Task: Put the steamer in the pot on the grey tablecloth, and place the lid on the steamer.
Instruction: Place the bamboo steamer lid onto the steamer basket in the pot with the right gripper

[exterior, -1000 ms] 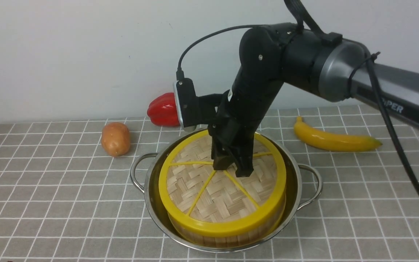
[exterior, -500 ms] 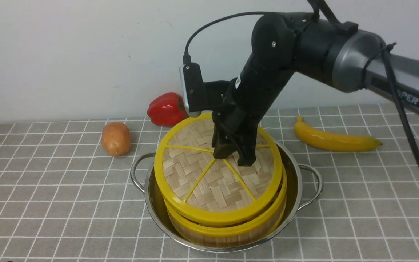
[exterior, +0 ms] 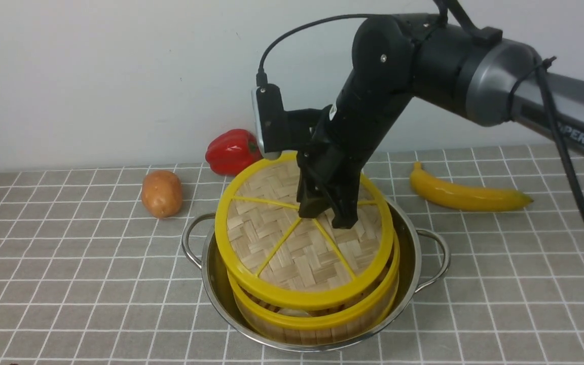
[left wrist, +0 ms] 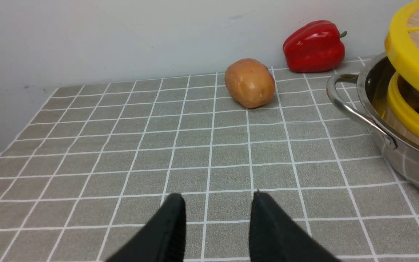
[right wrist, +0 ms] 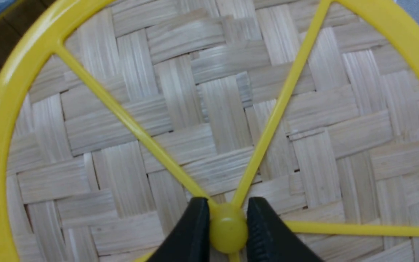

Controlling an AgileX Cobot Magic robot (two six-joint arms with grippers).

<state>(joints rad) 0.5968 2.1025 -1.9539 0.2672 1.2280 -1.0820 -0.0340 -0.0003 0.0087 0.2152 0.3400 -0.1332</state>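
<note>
The steamer (exterior: 322,318) sits inside the steel pot (exterior: 217,284) on the grey tablecloth (exterior: 69,263). The woven lid (exterior: 282,248) hangs tilted just above the steamer, its far side raised, with a gap over the steamer's yellow rim. My right gripper (exterior: 317,215) is shut on the lid's central hub; the right wrist view shows both fingers (right wrist: 195,225) pinching the yellow knob of the lid (right wrist: 195,109). My left gripper (left wrist: 217,200) stands open over bare cloth, left of the pot (left wrist: 387,145), holding nothing. The steamer's contents are mostly hidden.
A potato (exterior: 160,193) lies left of the pot, a red bell pepper (exterior: 232,151) behind it near the wall, and a banana (exterior: 467,195) at the right. The pot's wire handles stick out on both sides.
The lid sat flat on the steamer a second ago. My right gripper has risen with it, so the lid now hangs tilted above the steamer's rim.
</note>
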